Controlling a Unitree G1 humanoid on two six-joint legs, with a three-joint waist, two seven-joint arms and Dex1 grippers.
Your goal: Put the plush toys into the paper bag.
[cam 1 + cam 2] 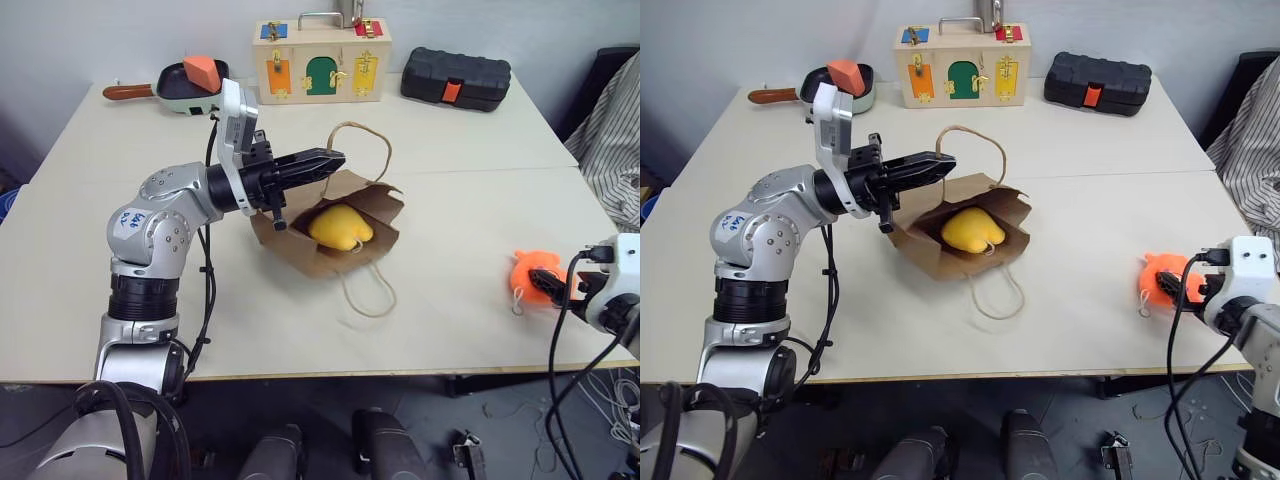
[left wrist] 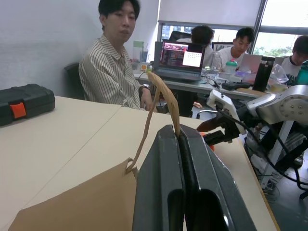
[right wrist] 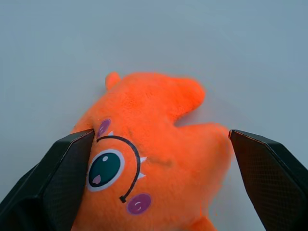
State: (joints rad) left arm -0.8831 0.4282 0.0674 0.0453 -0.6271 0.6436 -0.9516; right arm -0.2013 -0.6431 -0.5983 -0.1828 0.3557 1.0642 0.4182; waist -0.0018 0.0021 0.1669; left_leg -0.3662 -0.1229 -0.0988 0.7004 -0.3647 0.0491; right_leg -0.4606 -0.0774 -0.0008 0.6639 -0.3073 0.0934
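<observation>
The brown paper bag (image 1: 300,245) lies open on the table, and the yellow plush toy (image 1: 340,227) rests inside its mouth. My left gripper (image 1: 335,158) is shut on the bag's cord handle (image 2: 153,103), above the rim, and holds the mouth up. The orange plush toy (image 3: 154,159), with a round eye, lies near the table's right front edge (image 1: 528,272). My right gripper (image 3: 161,137) is open, one finger on each side of the orange toy, and the pads (image 3: 72,163) are close to its fur.
At the back stand a wooden box with coloured doors (image 1: 322,62), a black case (image 1: 455,78) and a pan holding an orange wedge block (image 1: 203,71). A person in a striped shirt (image 1: 615,140) sits by the table's right side. The table (image 1: 450,200) is bare between bag and toy.
</observation>
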